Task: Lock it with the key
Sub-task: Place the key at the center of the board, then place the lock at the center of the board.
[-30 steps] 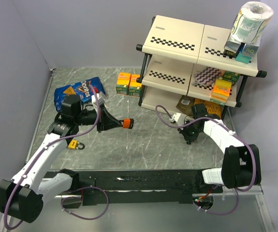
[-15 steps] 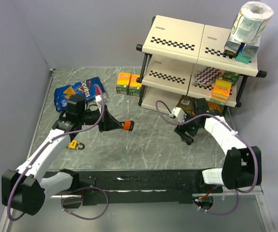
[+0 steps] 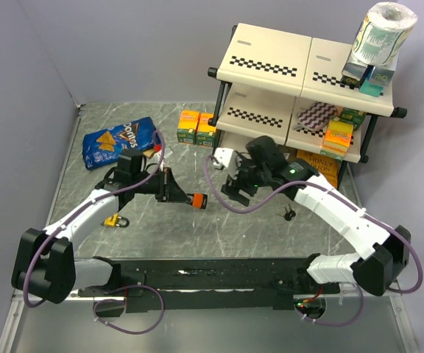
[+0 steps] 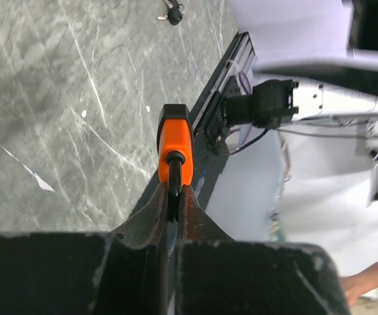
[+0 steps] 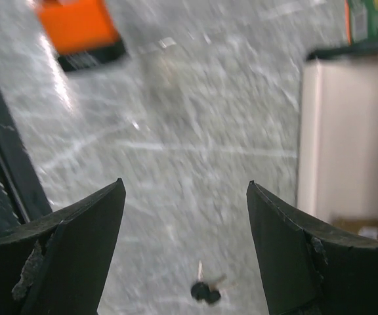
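Orange padlock (image 4: 175,146): boxy orange body with a black end cap, at mid-table; its thin dark shackle is pinched by the left claw.
Left gripper (image 4: 171,197): black fingers closed tight on the shackle, with the lock body sticking out past the tips.
Right gripper (image 5: 186,190): blunt black fingers spread wide with nothing between them, just right of the padlock.
Key (image 5: 205,289): small with a dark head, flat on the grey marbled table (image 3: 249,235), right of the padlock and apart from both claws.
Yellow padlock (image 3: 112,220): lies near left.
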Motion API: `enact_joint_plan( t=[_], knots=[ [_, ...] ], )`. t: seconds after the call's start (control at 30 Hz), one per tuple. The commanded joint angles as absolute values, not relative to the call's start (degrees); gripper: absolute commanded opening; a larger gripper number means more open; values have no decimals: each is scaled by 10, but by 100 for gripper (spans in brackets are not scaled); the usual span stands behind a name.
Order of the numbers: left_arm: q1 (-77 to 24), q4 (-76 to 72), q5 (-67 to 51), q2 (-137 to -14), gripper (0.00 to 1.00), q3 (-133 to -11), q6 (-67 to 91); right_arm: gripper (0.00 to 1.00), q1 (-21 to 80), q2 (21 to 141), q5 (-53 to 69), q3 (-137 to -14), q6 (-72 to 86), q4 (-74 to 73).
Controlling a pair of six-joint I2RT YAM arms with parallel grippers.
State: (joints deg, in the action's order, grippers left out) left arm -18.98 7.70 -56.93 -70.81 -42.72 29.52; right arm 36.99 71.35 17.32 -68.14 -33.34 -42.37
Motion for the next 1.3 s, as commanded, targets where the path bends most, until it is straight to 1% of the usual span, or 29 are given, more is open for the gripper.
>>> enact_joint_plan(
  t=[0.0, 0.13, 0.27, 0.57, 0.8, 0.9, 0.97, 1.0, 1.1, 1.17, 1.23, 1.27],
  knots=[
    [-193, 52, -572, -722, 1, -446, 360, 82, 424, 747, 179, -717, -300, -410],
    [-210, 71, -556, -729, 1, -455, 356, 84, 474, 763, 188, -726, -315, -396],
    [-219, 59, -539, -722, 1, -447, 377, 84, 521, 809, 171, -757, -308, -396],
    [-230, 61, -546, -721, 1, -451, 380, 80, 557, 872, 149, -787, -303, -378],
    [-236, 60, -547, -711, 1, -448, 378, 77, 559, 901, 138, -792, -302, -360],
    [-236, 59, -549, -708, 1, -448, 375, 75, 559, 903, 140, -784, -302, -356],
    [-236, 57, -555, -708, 1, -447, 376, 71, 559, 903, 139, -780, -305, -354],
    [-236, 52, -557, -706, 1, -445, 378, 67, 560, 902, 139, -774, -306, -352],
    [-236, 46, -562, -703, 1, -442, 380, 59, 559, 898, 136, -763, -307, -343],
    [-236, 40, -570, -702, 1, -440, 384, 58, 558, 898, 134, -759, -308, -342],
    [-236, 37, -575, -704, 1, -439, 386, 62, 559, 898, 131, -753, -311, -338],
    [-236, 37, -577, -704, 1, -439, 385, 66, 558, 898, 129, -750, -311, -337]
  ],
)
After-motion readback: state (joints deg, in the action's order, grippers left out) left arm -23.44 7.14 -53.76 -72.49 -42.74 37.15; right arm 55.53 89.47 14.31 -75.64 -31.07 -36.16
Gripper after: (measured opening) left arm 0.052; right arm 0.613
